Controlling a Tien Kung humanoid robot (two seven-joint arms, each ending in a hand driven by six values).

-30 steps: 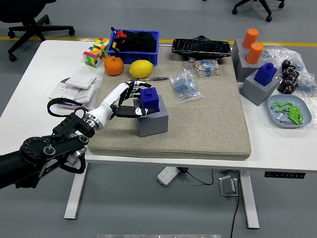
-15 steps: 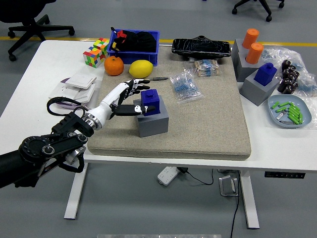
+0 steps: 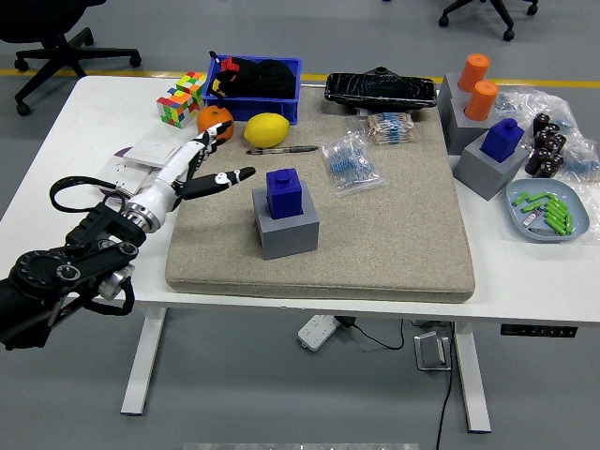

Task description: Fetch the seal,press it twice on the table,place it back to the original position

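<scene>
While the blue seal point(image 3: 284, 192) sits square on its grey block point(image 3: 286, 230) near the middle of the coarse beige mat point(image 3: 394, 234), the left hand point(image 3: 192, 171) hangs over the mat's left edge, well to the left of it. Fingers point(image 3: 228, 176) are spread and relaxed, white-shelled with black tips, holding nothing at all; the nearest fingertip points toward the seal but there's clear mat between them. The seal itself is a chunky plastic cube with a smaller square knob on top, glossy against the matte grey holder.

Beyond the hand, at the far left, an orange point(image 3: 215, 118) and a smooth yellow lemon point(image 3: 266, 129) lie side by side, with a multicoloured puzzle cube point(image 3: 180, 98) further left and a blue plastic bin point(image 3: 255, 84) of dark items behind. A pen point(image 3: 284, 149) lies on the mat just past the seal, and a crinkly clear bag point(image 3: 350, 161) of blue-and-white bits to its right. Over on the right, a second blue seal point(image 3: 503, 137) on a grey block, two orange cylinders point(image 3: 479, 86), and a pale blue dish point(image 3: 548, 212) of green pieces. No lettering legible anywhere at this size.
</scene>
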